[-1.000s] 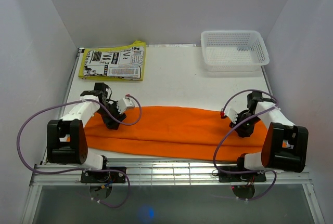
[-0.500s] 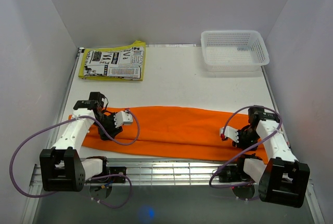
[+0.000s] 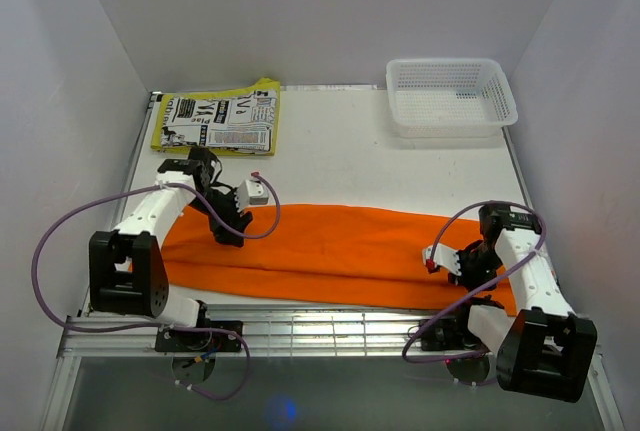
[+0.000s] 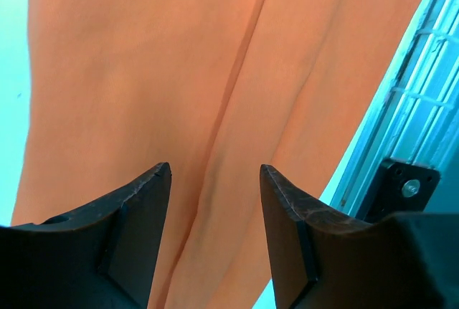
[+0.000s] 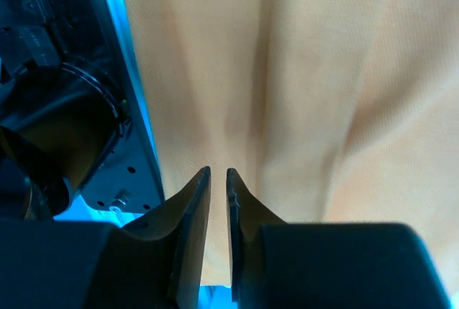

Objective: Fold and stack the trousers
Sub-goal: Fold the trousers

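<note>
Trousers (image 3: 340, 251) lie flat beneath both tools. Left tool (image 4: 215, 169) jaws apart. Right tool (image 5: 218, 173) nearly together; cannot tell if cloth is nipped. Soft, light, limp: best pinched at an edge under each tool.

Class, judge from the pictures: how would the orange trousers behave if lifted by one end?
The bright orange cloth trousers probably flop and sag: they lie flat with soft folds. Being long, the far end would likely drag along the white table. Rolling seems unlikely.
</note>
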Motion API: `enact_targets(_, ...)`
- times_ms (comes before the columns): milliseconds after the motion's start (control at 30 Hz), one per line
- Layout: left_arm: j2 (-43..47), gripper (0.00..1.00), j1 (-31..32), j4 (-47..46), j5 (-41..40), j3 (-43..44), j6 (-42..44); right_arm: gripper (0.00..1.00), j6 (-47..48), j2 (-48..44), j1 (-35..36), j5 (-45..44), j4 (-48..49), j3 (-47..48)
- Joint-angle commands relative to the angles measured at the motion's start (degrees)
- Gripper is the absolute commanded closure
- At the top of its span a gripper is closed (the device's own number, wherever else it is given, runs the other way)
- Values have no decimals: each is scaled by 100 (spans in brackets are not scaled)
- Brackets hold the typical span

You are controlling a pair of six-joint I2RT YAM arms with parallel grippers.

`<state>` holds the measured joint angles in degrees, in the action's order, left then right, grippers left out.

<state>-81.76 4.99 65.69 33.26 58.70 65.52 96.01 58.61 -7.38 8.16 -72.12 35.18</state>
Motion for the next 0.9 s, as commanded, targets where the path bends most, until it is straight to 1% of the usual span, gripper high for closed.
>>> enact_targets(0,-147,37,326,-118,410,125,-337,77,86,-209,26,351,-277,471)
enact_targets(100,-323,39,651,-223,322,-33,-434,76,-274,-140,26,545,-31,972)
enact_targets(167,-428,41,862,-276,155,-191,-513,77,-713,97,17,730,57,1323)
enact_targets(200,-464,42,915,-302,111,-244,-531,77,-863,220,26,983,40,1682)
enact_targets(233,-499,42,1011,-311,50,-288,-566,77,-1178,482,17,1098,40,1859)
enact_targets(300,-587,43,1091,-311,14,-394,-654,77,-1504,799,26,1405,84,2306)
enact_targets(333,-605,44,1187,-311,-3,-420,-672,77,-1697,1132,26,1503,136,2422)
enact_targets(367,-605,44,1232,-320,-47,-455,-689,76,-2126,1309,26,1582,284,2528)
enact_targets(400,-579,45,1328,-303,-65,-534,-724,76,-2347,1494,34,1679,373,2677)
enact_targets(433,-535,46,1381,-294,-73,-561,-724,76,-2576,1844,78,1697,478,2722)
enact_targets(467,-508,46,1434,-268,-91,-596,-733,77,-2961,2004,105,1697,592,2748)
enact_targets(567,-403,51,1680,-57,-109,-675,-707,78,-3569,2496,263,1592,1032,2705)
enact_targets(667,-157,54,1899,163,-109,-728,-645,80,-3869,2822,386,1425,1489,2530)
enact_targets(833,308,57,2321,479,-477,-982,-470,83,-4239,3279,553,1126,1999,2283)
enact_targets(867,449,57,2383,515,-539,-1140,-409,83,-4265,3323,562,1100,2035,2257)
